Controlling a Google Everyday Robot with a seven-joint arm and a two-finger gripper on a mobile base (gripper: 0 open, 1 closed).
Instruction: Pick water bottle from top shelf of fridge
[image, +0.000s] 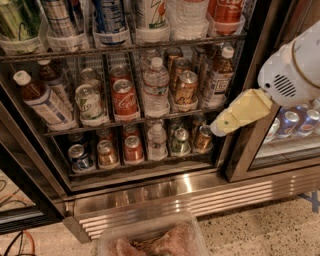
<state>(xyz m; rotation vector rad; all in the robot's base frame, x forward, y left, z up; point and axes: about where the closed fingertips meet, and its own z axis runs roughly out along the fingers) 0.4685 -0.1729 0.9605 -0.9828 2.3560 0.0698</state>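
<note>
The fridge (252, 107) stands open, its black door frame at the right. Its top shelf (125, 50) is a grey wire rack with a row of clear cup-shaped holders along the top of the view. The water bottle (187, 17), clear and ribbed, stands in a holder right of centre on that shelf; only its lower part shows. My gripper (220, 128), pale yellow on a white arm, hangs at the right in front of the door frame, level with the middle and lower racks. It is well below and to the right of the water bottle and holds nothing that I can see.
The top shelf also holds cans and a red can (227, 12). The middle rack has brown tea bottles (42, 97), a cola can (125, 97) and a smaller water bottle (156, 87). The ribbed steel base (200, 195) lies below. Blue cans (295, 122) show in the cooler at the right. A clear tub (150, 240) sits at the bottom.
</note>
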